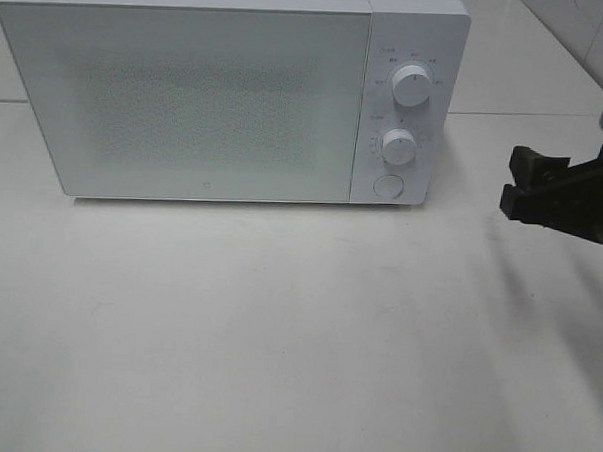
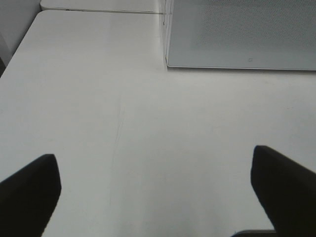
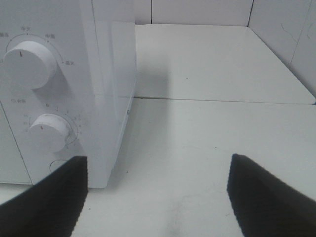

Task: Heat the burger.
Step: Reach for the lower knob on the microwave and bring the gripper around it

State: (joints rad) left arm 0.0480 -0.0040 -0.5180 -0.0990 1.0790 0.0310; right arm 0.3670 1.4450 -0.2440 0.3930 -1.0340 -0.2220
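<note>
Your right gripper (image 1: 524,184) hangs released and empty at the right edge of the high view, beside the microwave (image 1: 187,101). Your left gripper (image 2: 153,170) is released over the bench (image 1: 277,335). The microwave door is shut, and you cannot tell where the burger is.

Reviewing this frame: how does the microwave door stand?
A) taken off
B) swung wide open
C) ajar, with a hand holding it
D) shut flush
D: the door lies flush with the knob panel, and the right hand hangs apart from it, off to the right.
</note>
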